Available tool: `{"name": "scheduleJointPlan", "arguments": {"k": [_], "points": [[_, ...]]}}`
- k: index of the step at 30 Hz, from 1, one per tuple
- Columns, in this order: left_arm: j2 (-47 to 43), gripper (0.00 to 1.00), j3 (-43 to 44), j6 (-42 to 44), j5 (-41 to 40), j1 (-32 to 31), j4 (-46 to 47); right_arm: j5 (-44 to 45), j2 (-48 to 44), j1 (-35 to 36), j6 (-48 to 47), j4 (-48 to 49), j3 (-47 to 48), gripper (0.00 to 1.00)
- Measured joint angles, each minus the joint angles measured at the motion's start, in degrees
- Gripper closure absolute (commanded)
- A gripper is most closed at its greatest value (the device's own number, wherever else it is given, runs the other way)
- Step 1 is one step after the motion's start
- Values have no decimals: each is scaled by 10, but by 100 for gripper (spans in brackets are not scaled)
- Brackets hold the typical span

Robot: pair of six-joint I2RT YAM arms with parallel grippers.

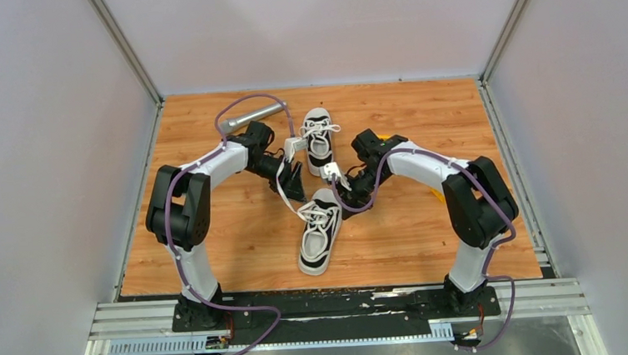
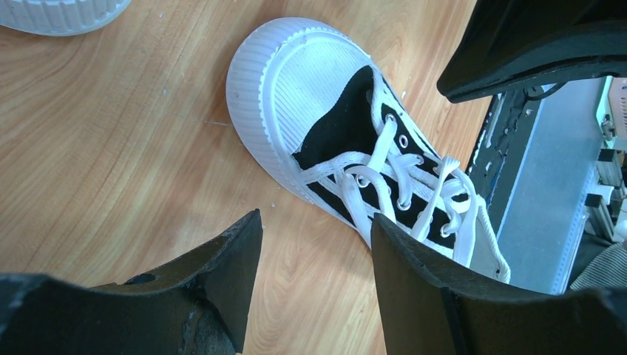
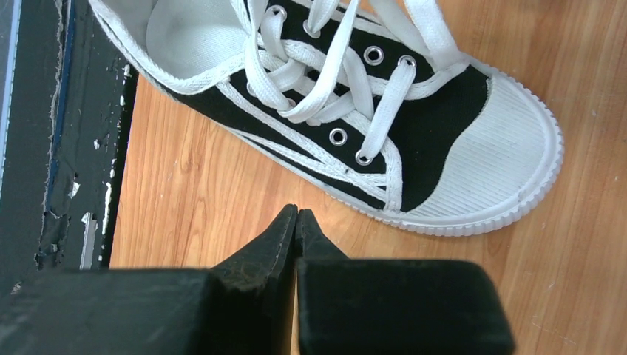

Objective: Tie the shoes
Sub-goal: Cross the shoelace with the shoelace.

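Two black-and-white shoes lie on the wooden table, the far shoe [image 1: 319, 137] and the near shoe [image 1: 318, 234], both with loose white laces. My left gripper [image 1: 296, 184] hovers just left of the near shoe's toe. In the left wrist view it [image 2: 316, 214] stands open over bare wood, with the near shoe [image 2: 318, 89] just beyond its right finger. My right gripper [image 1: 347, 198] is at that shoe's right side. The right wrist view shows it [image 3: 297, 211] shut, tips pressed together with nothing visible between them, a little short of the shoe [image 3: 436, 126].
A metal cylinder [image 1: 252, 115] lies at the back left. A yellow object [image 1: 385, 137] shows behind the right arm. Grey walls enclose the table on three sides. A black strip [image 1: 336, 298] runs along the near edge, also seen as a dark border [image 3: 44, 148].
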Motion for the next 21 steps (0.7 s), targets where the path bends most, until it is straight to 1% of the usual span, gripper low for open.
{"name": "scheduleJointPlan", "arguments": {"k": [3, 7, 10, 12, 15, 21], "points": [[0, 37, 0, -1, 0, 0, 1, 1, -2, 3, 12, 18, -8, 82], [0, 37, 3, -2, 0, 0, 1, -1, 2, 8, 34, 59, -10, 63], [0, 37, 10, -2, 1, 0, 1, -16, 17, 8, 43, 66, 14, 53], [0, 37, 14, -2, 2, 0, 1, -32, 28, 8, 43, 62, 35, 49], [0, 37, 15, -1, 4, 0, 0, -58, 38, 8, 39, 39, 57, 46], [2, 37, 15, -1, 7, 0, 0, -87, 71, 10, 38, -7, 83, 45]]}}
